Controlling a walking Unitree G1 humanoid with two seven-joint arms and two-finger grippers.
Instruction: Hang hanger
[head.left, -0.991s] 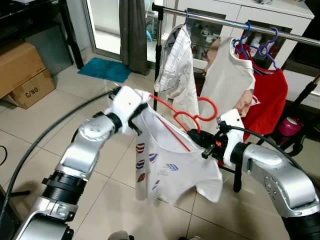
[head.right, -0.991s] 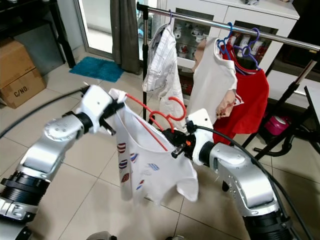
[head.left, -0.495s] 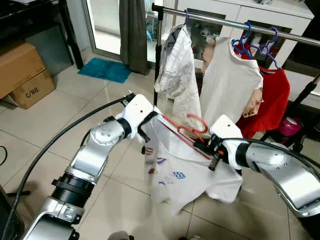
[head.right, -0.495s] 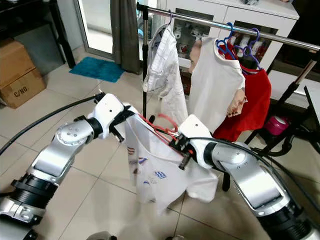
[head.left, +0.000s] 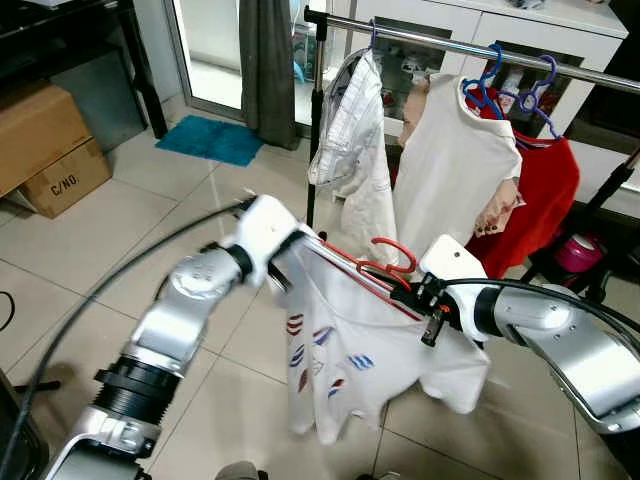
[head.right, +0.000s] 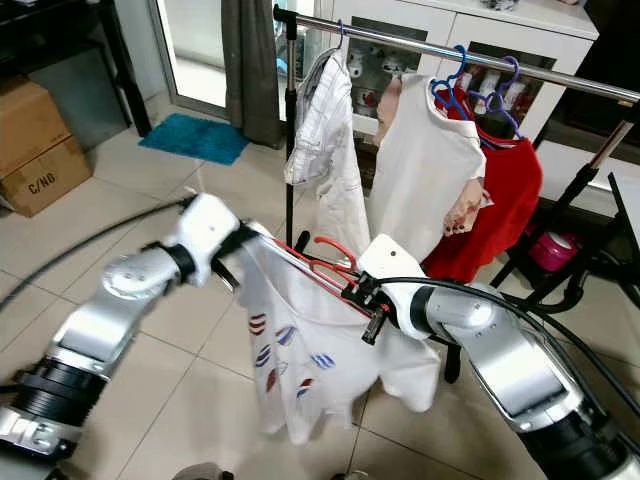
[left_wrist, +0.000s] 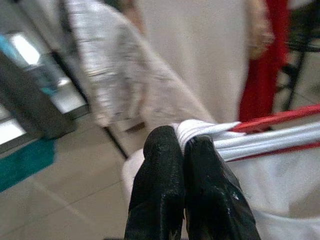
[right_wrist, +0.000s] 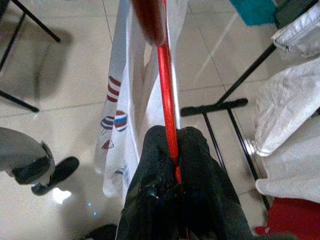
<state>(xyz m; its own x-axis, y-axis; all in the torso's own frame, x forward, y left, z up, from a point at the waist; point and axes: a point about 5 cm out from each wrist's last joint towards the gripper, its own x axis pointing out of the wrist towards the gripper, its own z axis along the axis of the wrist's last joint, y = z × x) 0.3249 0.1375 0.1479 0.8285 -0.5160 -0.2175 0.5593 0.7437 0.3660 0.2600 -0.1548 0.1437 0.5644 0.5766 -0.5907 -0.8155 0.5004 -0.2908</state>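
Note:
A red hanger (head.left: 388, 264) carries a white T-shirt (head.left: 340, 350) with small red and blue prints, held in the air in front of the clothes rail (head.left: 450, 44). My left gripper (head.left: 283, 260) is shut on the shirt's bunched shoulder at the hanger's left end (left_wrist: 200, 131). On the right, near the hook, my right gripper (head.left: 420, 300) is shut on the hanger's red bar (right_wrist: 169, 125). The hook points toward the rail but sits well below it.
The rail holds a striped white shirt (head.left: 350, 130), a cream shirt (head.left: 455, 170) and a red garment (head.left: 545, 200) on hangers (head.left: 512, 92). Cardboard boxes (head.left: 45, 145) and a teal mat (head.left: 210, 138) lie at the left. A person's shoe (right_wrist: 52, 175) stands on the tiles.
The hanger with the shirt dropped lower and swung toward the rail a second ago. Since then my left gripper has shifted slightly left and the shirt hangs longer. Both grips are unchanged.

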